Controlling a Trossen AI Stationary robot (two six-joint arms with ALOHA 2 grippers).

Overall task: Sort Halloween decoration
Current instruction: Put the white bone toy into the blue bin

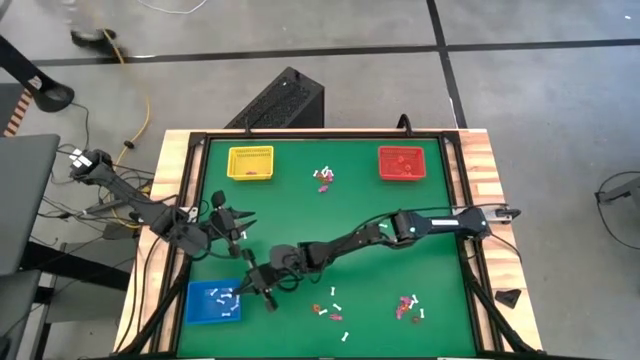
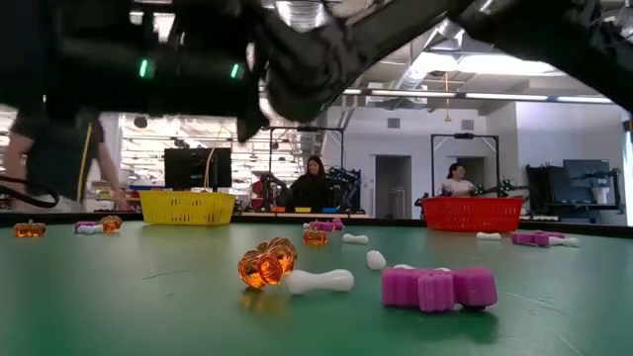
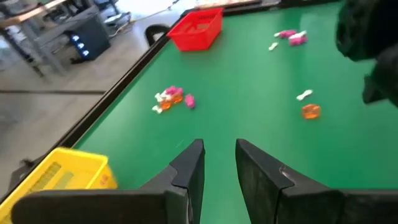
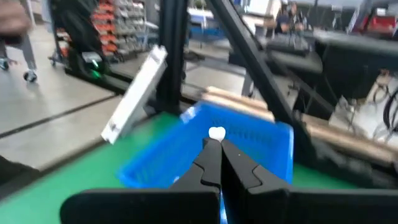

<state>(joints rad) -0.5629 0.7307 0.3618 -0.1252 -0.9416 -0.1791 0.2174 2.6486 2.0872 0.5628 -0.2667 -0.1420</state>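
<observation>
The trinkets lie in loose groups on the green mat: one group (image 1: 323,178) between the far trays, another (image 1: 330,310) near the front, a third (image 1: 408,305) to the right. In the low view an orange one (image 2: 267,264), a white stick (image 2: 318,282) and a purple one (image 2: 438,287) lie close by. My right gripper (image 4: 215,143) reaches across to the right edge of the blue tray (image 1: 213,302) and is shut on a white trinket (image 4: 216,132). My left gripper (image 3: 219,155) is open above the mat left of centre (image 1: 240,222), touching nothing. My right gripper pinches the white trinket (image 4: 216,133) between its two fingertips (image 4: 210,149), with a small white end showing just past them. The trinket is lifted clear, at the right edge of the blue tray (image 4: 249,146).
A yellow tray (image 1: 250,162) stands at the far left and a red tray (image 1: 402,162) at the far right of the mat. White pieces lie in the blue tray (image 1: 225,295). A raised black rim (image 1: 330,135) borders the mat. People sit in the room beyond (image 2: 315,183).
</observation>
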